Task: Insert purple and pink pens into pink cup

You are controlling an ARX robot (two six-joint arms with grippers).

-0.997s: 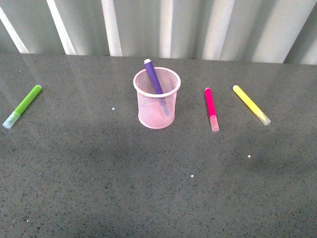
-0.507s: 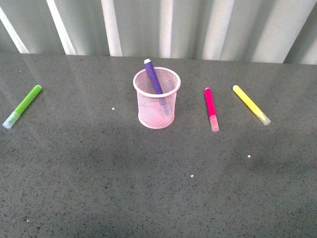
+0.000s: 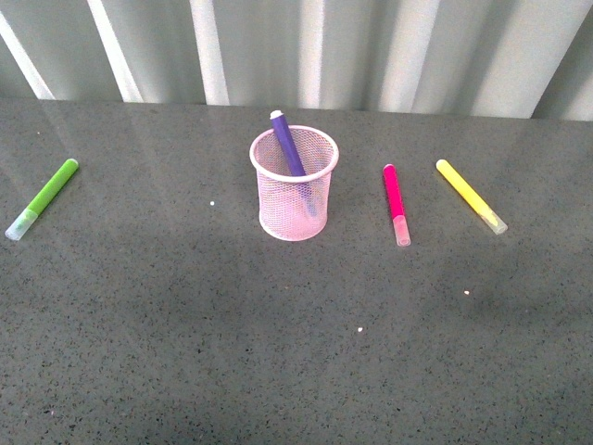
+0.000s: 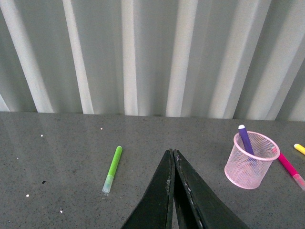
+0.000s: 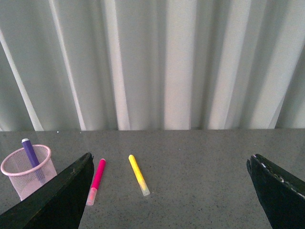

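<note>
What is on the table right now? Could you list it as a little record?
pink cup: upright, centre
purple pen: leaning inside the cup, top above the rim
pink pen: flat on the table, right of the cup, apart
yellow marker: flat, further right
green marker: flat, far left
left gripper: shut, empty
right gripper: open, empty
left to do: pink pen into cup

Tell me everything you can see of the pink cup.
The pink cup is a round, light pink holder of wire mesh with a solid rim and base. It stands upright on the dark speckled table, near the middle. A purple pen leans inside it, one end poking above the rim. The pink pen lies flat on the table to its right, apart from it. Nothing else touches it.
</note>
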